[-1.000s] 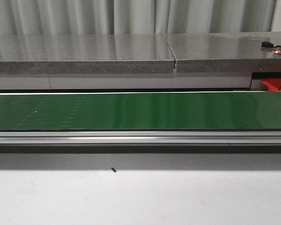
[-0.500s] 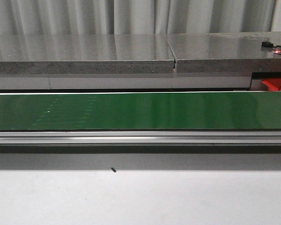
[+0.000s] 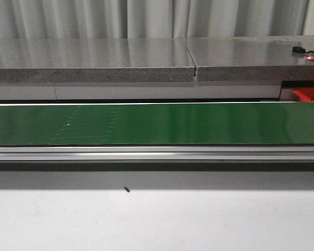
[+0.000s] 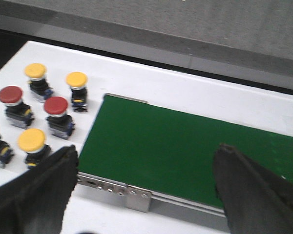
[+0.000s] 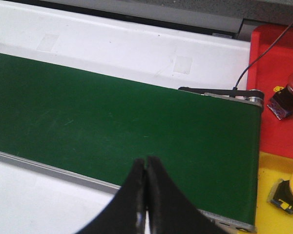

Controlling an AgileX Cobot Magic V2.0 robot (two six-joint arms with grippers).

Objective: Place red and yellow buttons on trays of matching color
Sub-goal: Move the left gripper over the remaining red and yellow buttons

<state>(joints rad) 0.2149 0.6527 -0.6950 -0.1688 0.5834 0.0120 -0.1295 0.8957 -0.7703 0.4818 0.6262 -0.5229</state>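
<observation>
We see one white table (image 3: 157, 219) carrying one long green belt (image 3: 157, 124), which runs across the front view. Past the belt's right end sit two trays, one red tray (image 5: 278, 92) and one yellow tray (image 5: 278, 185), touching edge to edge. The left hand (image 4: 146, 190) hangs over the belt's left end with its two dark fingers (image 4: 36, 195) spread wide apart and nothing between them. The right hand (image 5: 145, 195) hangs over the belt near the trays, its two fingertips pressed together on nothing.

Beside the belt's left end we count six buttons on the table: three yellow buttons (image 4: 76, 79) and three red buttons (image 4: 56, 105), one of the red ones cut off by the frame edge. On the trays we count two more: one red button (image 5: 288, 95) lying tilted in the red tray and one yellow button (image 5: 290, 192) in the yellow tray. We can read no writing or labels anywhere.
</observation>
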